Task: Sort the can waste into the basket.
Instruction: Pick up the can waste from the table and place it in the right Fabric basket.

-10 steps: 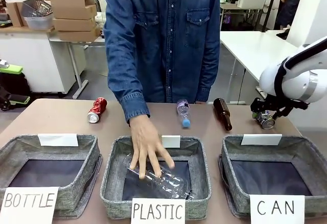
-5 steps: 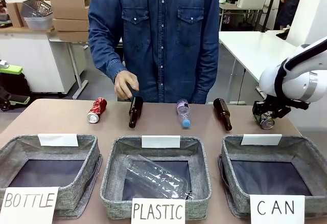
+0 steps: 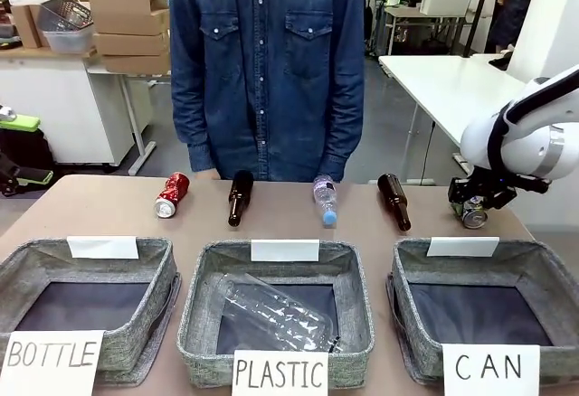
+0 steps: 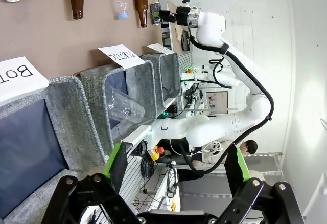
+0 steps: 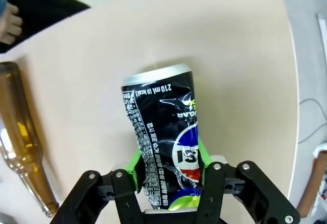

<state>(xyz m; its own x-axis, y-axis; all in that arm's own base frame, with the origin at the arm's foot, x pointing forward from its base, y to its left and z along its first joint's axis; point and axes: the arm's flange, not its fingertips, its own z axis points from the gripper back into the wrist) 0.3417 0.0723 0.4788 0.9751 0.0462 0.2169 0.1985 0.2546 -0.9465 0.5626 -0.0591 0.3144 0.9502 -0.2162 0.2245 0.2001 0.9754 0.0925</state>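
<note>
Now the right gripper (image 3: 472,206) is clamping the dark blue can (image 3: 474,218) at the CAN basket's (image 3: 536,268) twelve o'clock; the left gripper (image 4: 173,165) is gaping wide

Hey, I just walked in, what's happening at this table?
The right gripper is shut on the dark blue can at the table's far right, behind the CAN basket, with no can in it yet. The red can lies on the table toward the far left. The left gripper is open beside the BOTTLE basket. The person stands at the far side.
</note>
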